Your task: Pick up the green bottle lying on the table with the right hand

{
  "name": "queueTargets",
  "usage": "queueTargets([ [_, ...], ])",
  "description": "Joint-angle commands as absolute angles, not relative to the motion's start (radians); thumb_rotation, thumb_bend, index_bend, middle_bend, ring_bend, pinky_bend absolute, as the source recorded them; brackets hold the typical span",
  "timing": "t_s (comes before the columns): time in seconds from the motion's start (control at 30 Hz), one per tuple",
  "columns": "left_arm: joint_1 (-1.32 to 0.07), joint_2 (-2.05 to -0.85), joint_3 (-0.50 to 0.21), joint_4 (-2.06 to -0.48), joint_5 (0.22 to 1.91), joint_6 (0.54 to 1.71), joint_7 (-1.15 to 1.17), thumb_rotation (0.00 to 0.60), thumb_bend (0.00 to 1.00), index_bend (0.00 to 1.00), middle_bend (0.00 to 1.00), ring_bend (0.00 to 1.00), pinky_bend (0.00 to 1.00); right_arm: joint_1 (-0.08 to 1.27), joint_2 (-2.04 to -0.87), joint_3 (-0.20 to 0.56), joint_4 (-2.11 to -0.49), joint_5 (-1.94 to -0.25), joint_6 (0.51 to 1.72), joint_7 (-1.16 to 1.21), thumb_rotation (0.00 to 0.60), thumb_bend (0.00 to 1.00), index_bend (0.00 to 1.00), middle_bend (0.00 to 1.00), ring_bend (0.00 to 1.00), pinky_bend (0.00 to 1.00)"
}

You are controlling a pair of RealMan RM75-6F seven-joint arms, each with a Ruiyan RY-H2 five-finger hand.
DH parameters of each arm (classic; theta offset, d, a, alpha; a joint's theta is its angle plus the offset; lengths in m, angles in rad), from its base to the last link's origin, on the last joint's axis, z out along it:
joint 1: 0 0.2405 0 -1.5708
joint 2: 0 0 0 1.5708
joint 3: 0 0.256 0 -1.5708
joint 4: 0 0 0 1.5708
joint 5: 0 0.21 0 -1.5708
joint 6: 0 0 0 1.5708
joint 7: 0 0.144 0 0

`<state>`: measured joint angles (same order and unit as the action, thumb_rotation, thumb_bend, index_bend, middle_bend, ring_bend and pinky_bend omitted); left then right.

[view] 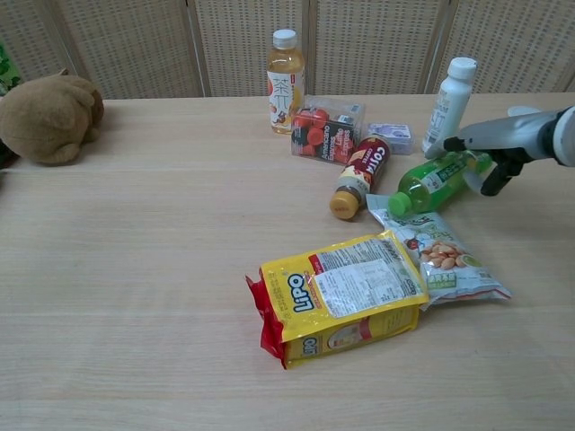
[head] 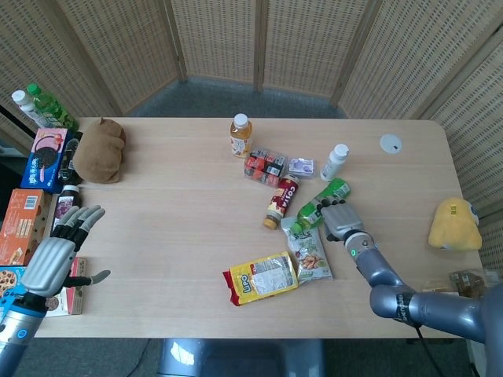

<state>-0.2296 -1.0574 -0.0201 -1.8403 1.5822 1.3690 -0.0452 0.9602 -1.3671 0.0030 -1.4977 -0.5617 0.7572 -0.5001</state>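
Green bottle (view: 437, 181) lies tilted; right robot hand (view: 499, 144) grips it.

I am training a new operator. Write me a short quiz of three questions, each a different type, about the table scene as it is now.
1. True or false: the green plastic bottle stands upright.
2. Which robot hand is at this bottle? A) left B) right
3. Fill in: the yellow LiPO snack bag lies nearest the table's ___ edge in the chest view.

Key: 1 false, it lies on its side. 2 B, the right robot hand; the left robot hand is empty, fingers apart. 3 front.
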Motion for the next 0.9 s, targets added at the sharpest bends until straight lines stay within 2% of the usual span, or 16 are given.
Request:
queueTargets([
  [0.03, -0.231, -1.059, -0.020, -1.838, 1.584, 1.368, -0.048, 0.600, 0.00, 0.00, 0.00, 0.00, 0.00, 0.952, -1.335, -0.013, -1.533, -0.532, 0.794, -0.519, 0.600, 0.75, 0.00, 0.08, 0.00, 0.00],
  [0.13, -0.232, -1.062, -0.021, -1.833, 1.586, 1.370, -0.052, 0.600, 0.00, 0.00, 0.00, 0.00, 0.00, 0.943, -1.311, -0.015, -1.564, -0.528, 0.823, -0.524, 0.600, 0.66, 0.00, 0.07, 0.00, 0.00],
  [0.2, -0.233, -1.065, -0.021, -1.830, 1.589, 1.372, -0.058, 0.600, 0.00, 0.00, 0.00, 0.00, 0.00, 0.939, -1.302, -0.011, -1.573, -0.546, 0.834, -0.520, 0.600, 0.54, 0.00, 0.06, 0.00, 0.00],
  [0.33, -0.230, -1.067, -0.017, -1.825, 1.593, 1.377, -0.063, 0.600, 0.00, 0.00, 0.00, 0.00, 0.00, 0.930, -1.313, -0.004, -1.548, -0.634, 0.841, -0.506, 0.600, 0.41, 0.00, 0.01, 0.00, 0.00],
  [0.4, -0.225, -1.064, -0.014, -1.824, 1.594, 1.382, -0.065, 0.600, 0.00, 0.00, 0.00, 0.00, 0.00, 0.924, -1.330, -0.001, -1.518, -0.687, 0.835, -0.491, 0.600, 0.30, 0.00, 0.00, 0.00, 0.00],
  [0.43, -0.223, -1.063, -0.013, -1.824, 1.594, 1.386, -0.066, 0.600, 0.00, 0.00, 0.00, 0.00, 0.00, 0.922, -1.338, 0.001, -1.505, -0.707, 0.831, -0.484, 0.600, 0.28, 0.00, 0.00, 0.00, 0.00],
  [0.63, -0.209, -1.052, -0.007, -1.825, 1.594, 1.402, -0.071, 0.600, 0.00, 0.00, 0.00, 0.00, 0.00, 0.939, -1.393, 0.020, -1.388, -0.803, 0.765, -0.450, 0.600, 0.25, 0.00, 0.00, 0.00, 0.00],
  [0.9, -0.195, -1.046, -0.001, -1.833, 1.604, 1.422, -0.067, 0.600, 0.00, 0.00, 0.00, 0.00, 0.00, 0.987, -1.477, 0.031, -1.227, -0.810, 0.634, -0.438, 0.600, 0.25, 0.00, 0.00, 0.00, 0.00],
])
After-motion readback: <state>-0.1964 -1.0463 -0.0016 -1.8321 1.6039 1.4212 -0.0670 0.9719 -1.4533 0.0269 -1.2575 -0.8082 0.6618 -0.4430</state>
